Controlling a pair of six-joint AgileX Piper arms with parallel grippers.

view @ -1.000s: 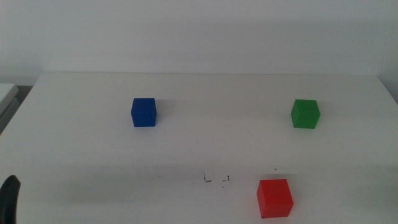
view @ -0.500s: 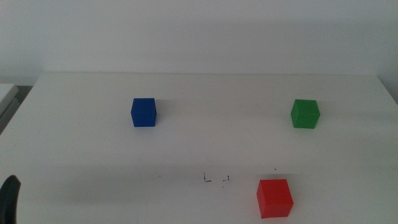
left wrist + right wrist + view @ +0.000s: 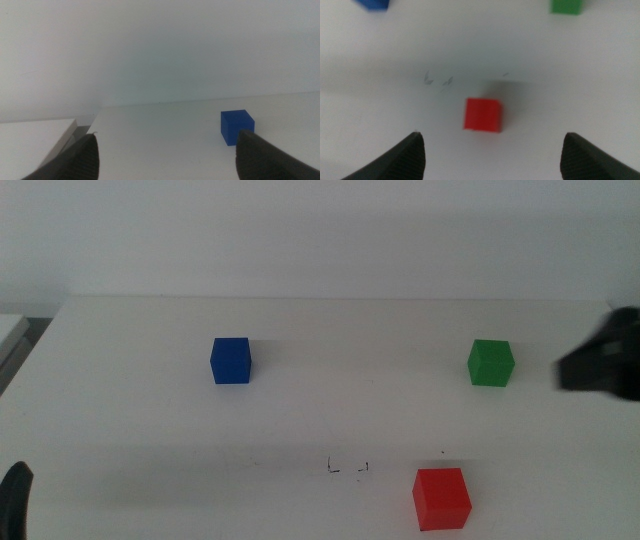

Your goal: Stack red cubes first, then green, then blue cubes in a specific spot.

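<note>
— Right wrist view: how is the right tool (image 3: 490, 150) seen?

— Its jaws are spread wide with nothing between them, and the red cube (image 3: 482, 115) is framed just ahead of the gap. From the middle view, that tool (image 3: 600, 365) is found at the right edge of the tabletop (image 3: 330, 330), beside the green cube (image 3: 491, 363).

— And the left tool (image 3: 167, 155)?

— It is parked at the near left corner, jaws apart and empty, with the blue cube (image 3: 237, 127) ahead of it.

— Where are the cubes placed?

— Red lies near the front edge, right of small pencilled marks (image 3: 348, 468); green is toward the right edge, blue (image 3: 230, 361) toward the left, all well apart.

— How should red be taken?

— The jaws are best centred over it, squared to its flat faces, then lowered before being closed, so that it is not nudged.
</note>
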